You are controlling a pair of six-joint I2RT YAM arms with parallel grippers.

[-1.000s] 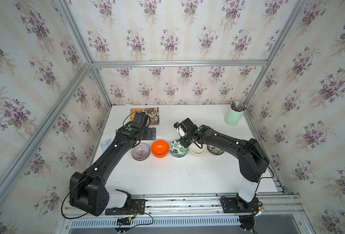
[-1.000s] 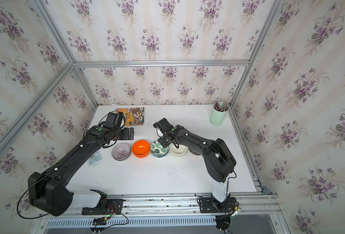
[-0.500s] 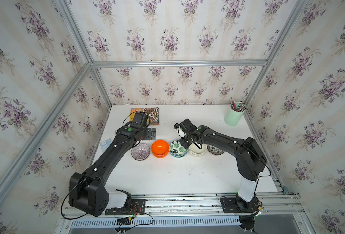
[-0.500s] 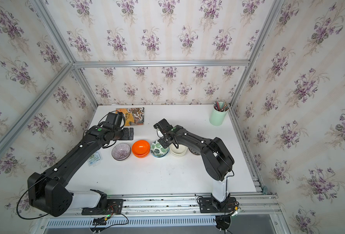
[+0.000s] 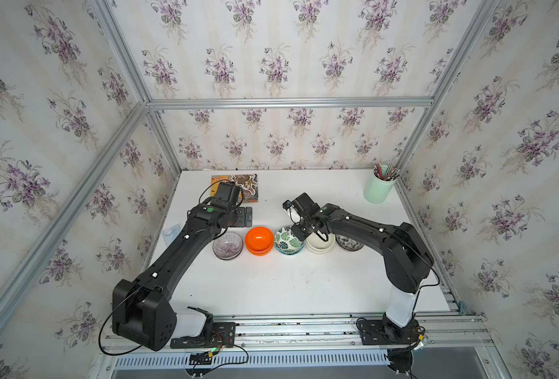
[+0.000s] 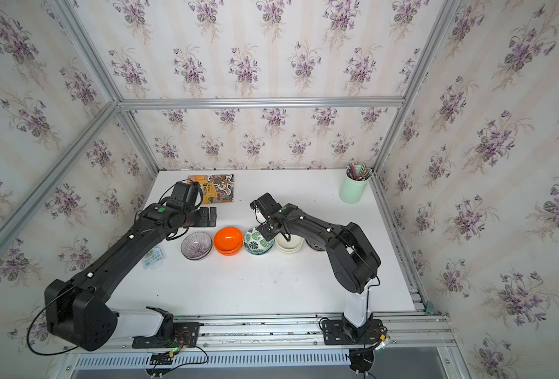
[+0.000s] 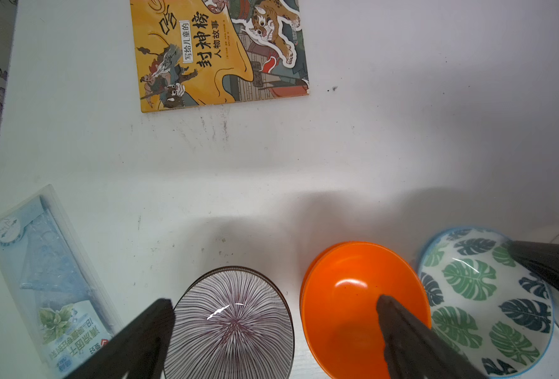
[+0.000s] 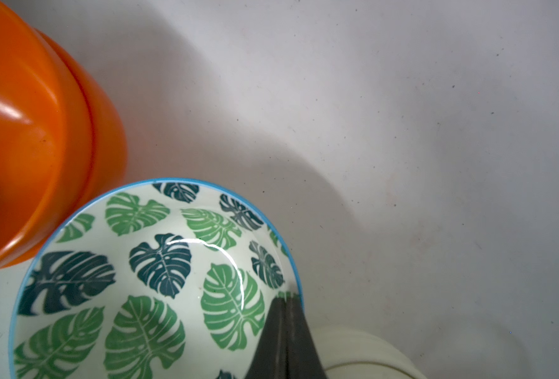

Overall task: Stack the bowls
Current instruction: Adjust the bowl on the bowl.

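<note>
Five bowl spots sit in a row across the mid worktop (image 5: 271,288), L to R: purple striped bowl (image 5: 228,246), orange bowls (image 5: 259,239), leaf bowl (image 5: 286,242), cream bowls (image 5: 322,245), floral bowl (image 5: 350,246). Each sits just beside the next. The orange bowls (image 8: 42,131) are a nested pair, clear in the R wrist view. The cream bowls show two rims in both top views. The floral bowl is half hidden under the R arm, so can't tell if it's one or two.

R claw (image 8: 286,297) is down at the leaf bowl's (image 8: 156,279) right rim, on the side next to the cream bowls. Its fingers (image 8: 271,334) are pressed tight together, pinching that rim as far as the wrist view shows: one lies over the leaf print inside, the other along the outer edge. The bowl stands upright, in line w/ the row.

L claw (image 7: 274,302) hangs above the left part of the row, on its far side, spread wide w/ nothing in it. In its wrist view one finger (image 7: 147,331) shows by the purple striped bowl's edge, the other over the inside of the orange bowls.

Other stuff: book (image 5: 250,188) lies flat at far left, partly behind the L wrist. Clear packet (image 7: 51,279) lies at the left edge, near the purple striped bowl. Mint pencil cup (image 5: 378,192) stands in the far right corner, well apart from the bowls.
</note>
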